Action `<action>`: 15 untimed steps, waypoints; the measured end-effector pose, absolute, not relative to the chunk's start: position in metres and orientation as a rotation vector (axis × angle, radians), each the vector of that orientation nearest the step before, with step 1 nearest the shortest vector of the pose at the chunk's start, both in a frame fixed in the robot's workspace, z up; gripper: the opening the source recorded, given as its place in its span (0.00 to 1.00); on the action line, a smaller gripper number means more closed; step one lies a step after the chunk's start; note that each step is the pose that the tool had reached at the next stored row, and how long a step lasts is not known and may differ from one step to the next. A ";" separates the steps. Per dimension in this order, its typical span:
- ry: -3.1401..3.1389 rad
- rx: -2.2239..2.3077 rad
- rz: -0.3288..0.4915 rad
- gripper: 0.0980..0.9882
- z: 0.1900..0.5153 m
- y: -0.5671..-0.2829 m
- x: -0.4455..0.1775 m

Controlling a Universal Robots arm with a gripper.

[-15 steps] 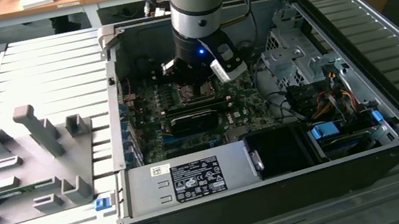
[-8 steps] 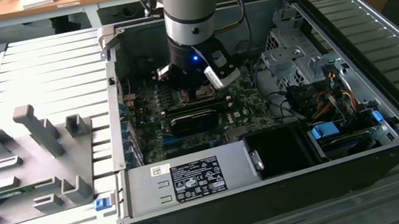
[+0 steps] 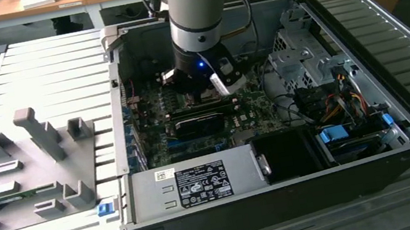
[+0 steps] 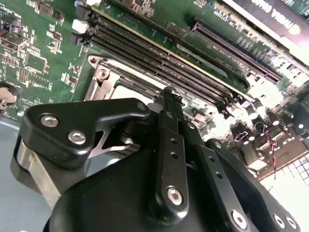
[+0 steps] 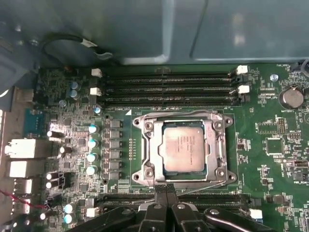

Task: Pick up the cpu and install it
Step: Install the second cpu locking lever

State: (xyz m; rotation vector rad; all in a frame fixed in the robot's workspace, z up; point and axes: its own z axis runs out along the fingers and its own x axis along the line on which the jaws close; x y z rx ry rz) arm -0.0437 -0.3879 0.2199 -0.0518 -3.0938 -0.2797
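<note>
Rack [image 3: 39, 168]: grey, at 9 o'clock of the case [image 3: 409, 137] in the exterior view

Cpu [image 5: 183, 149]: flat in the socket [image 5: 145, 145] on the board [image 5: 270, 121], silvery top up; square, no long axis; edges parallel to the socket frame; memory slots [image 5: 169, 87] run alongside one edge

Arm [image 3: 200, 9]: comes down near-vertical into the open case, wrist over the board's middle

Gripper [image 5: 166, 193]: fingers [image 4: 171, 125] closed together, nothing between them; tips just beside the socket's edge, clear of the cpu
</note>
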 end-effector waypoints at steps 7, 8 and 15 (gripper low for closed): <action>-3.092 -0.052 -0.298 0.01 0.219 -0.399 -0.049; -3.092 -0.051 -0.303 0.01 0.219 -0.399 -0.051; -3.091 -0.051 -0.325 0.01 0.211 -0.399 -0.055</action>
